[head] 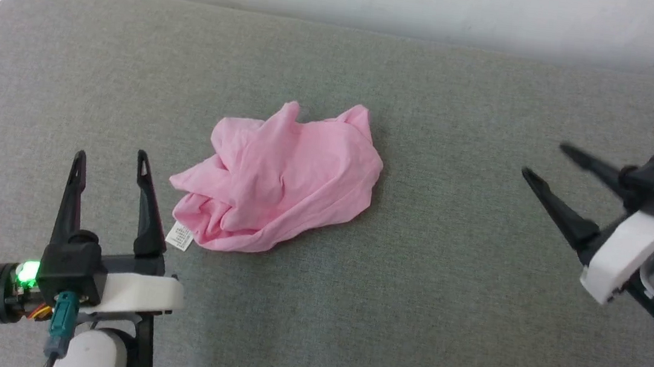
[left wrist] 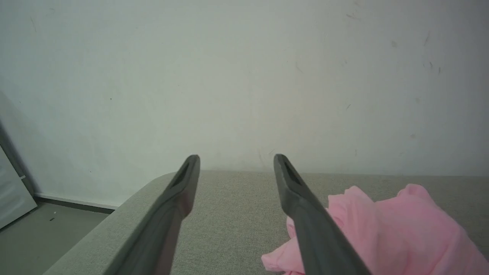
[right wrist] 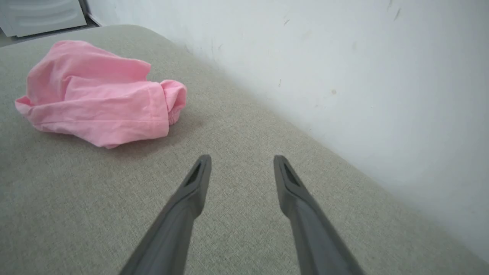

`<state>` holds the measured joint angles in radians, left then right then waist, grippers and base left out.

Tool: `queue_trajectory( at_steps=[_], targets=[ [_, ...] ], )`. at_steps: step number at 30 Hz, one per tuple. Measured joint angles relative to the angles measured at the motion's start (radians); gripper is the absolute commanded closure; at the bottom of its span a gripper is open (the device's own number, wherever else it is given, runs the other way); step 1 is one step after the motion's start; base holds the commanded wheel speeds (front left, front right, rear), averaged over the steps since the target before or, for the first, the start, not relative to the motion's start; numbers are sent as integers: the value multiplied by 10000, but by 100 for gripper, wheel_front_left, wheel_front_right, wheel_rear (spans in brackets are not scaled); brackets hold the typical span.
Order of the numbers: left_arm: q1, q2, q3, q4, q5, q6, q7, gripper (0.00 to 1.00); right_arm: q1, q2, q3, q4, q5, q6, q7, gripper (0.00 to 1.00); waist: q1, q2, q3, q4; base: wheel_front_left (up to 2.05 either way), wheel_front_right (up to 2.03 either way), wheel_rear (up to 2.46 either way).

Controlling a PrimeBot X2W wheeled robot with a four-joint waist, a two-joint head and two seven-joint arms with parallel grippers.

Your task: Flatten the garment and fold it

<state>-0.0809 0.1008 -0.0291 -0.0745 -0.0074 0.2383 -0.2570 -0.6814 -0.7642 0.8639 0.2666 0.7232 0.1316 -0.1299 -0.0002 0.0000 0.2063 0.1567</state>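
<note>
— Where is the garment (head: 278, 181)?
— Crumpled in the middle of the grey cushion (head: 444, 281).
— The grippers?
— The left gripper (head: 112, 156) is just beside it, the right gripper (head: 543, 159) well apart; both stand wide, holding nothing.

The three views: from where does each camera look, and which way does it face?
Head view: on the robot's head, facing forward and down at the garment on the grey cushion; left gripper and right gripper show, both open.
Left wrist view: on the left wrist, facing the wall low over the cushion; own two fingers show.
Right wrist view: on the right wrist, facing down across the cushion; own fingers show.
Both wrist views share garment, cushion and wall.
</note>
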Motion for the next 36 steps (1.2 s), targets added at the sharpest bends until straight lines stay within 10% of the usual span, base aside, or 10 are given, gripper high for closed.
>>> queue_trajectory(
  at_steps=[8, 20, 36],
  targets=[
    [-20, 8, -196, -136, 54, 0, 0, 0, -1135, 1083, -763, -761, -646, 0, 732, 0, 1, 0, 8, 376, 0, 0, 0],
    [-213, -96, -424, -151, -2, 17, 0, 0, -4343, 1958, 3281, -121, 1521, 0, 6017, 0, 3, 0, 504, 1123, 0, 0, 0],
    [-1032, -368, -732, -111, -198, 46, 0, 0, -4400, 3264, 4021, 2936, 1906, -4, 6048, 2, 3, 0, 1789, 1872, 0, 0, 0]
  ],
)
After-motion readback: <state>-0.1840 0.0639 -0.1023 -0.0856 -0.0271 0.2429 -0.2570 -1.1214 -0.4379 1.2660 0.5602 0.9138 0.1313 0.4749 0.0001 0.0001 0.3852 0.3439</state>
